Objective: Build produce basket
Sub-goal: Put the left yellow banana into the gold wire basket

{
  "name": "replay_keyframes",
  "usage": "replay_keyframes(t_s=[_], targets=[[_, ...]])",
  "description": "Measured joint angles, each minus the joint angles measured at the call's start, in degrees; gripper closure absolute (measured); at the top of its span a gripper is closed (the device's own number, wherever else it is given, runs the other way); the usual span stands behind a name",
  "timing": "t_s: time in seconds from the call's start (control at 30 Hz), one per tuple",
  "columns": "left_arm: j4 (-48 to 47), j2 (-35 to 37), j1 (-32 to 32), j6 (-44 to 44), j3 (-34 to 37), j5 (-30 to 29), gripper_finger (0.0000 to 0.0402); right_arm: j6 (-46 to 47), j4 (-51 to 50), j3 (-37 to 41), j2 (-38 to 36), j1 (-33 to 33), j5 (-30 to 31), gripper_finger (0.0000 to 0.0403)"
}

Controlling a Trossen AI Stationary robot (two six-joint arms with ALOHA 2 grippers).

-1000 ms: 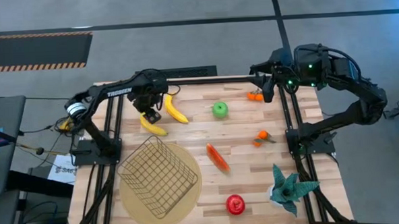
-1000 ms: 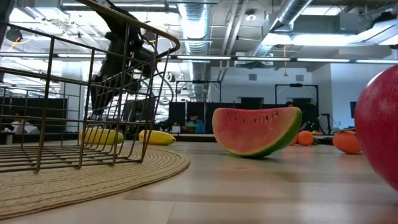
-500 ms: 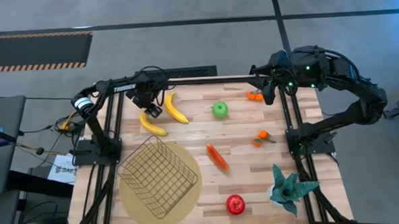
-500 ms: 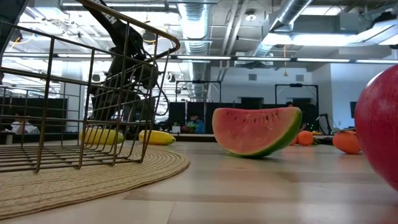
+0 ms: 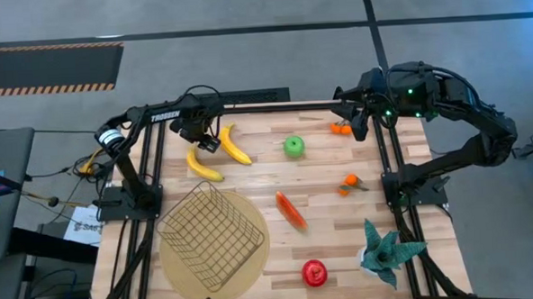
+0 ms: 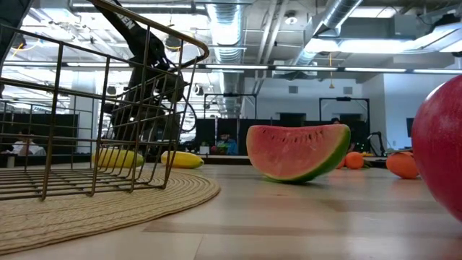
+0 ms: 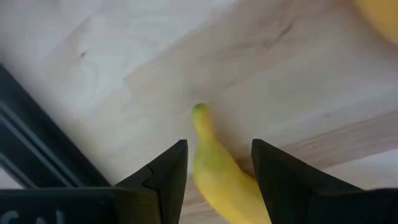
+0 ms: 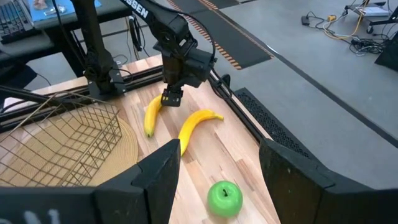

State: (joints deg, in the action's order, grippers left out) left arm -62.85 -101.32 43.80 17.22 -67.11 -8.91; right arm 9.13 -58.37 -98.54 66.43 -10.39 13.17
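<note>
Fingers (image 7: 163, 180) of the left gripper (image 5: 207, 145) are standing wide apart, straddling the stem end of a banana (image 7: 219, 169), having lowered slightly since a second ago. The second banana (image 5: 233, 144) is lying just beside. White "TROSSEN" lettering is showing on the left arm (image 5: 161, 118). The basket (image 5: 212, 235) is sitting well apart on a woven mat (image 5: 245, 267). The right gripper (image 5: 356, 126), fingers parted, is hovering near a small orange (image 5: 339, 127).

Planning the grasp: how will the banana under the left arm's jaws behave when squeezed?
The banana looks smooth and glossy, so it may slip. Its curve probably lets it pivot on the table. Left gripper, jaws open, straddles its tip.
</note>
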Motion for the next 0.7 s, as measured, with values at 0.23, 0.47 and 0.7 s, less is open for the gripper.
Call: replay_keyframes(t_s=[0.23, 0.47, 0.7], targets=[[1.09, -0.06, 1.99, 0.06, 2.93, 1.31, 0.0234, -0.15, 0.03, 0.0, 0.0, 0.0, -0.02, 0.0163], [2.07, -0.07, 2.15, 0.01, 3.28, 3.33, 0.0234, -0.16, 0.11, 0.0, 0.0, 0.0, -0.04, 0.0163], [4.2, -0.07, 2.16, 0.3, 3.67, 5.27, 0.0234, -0.15, 0.11, 0.0, 0.0, 0.88, -0.07, 0.0163]])
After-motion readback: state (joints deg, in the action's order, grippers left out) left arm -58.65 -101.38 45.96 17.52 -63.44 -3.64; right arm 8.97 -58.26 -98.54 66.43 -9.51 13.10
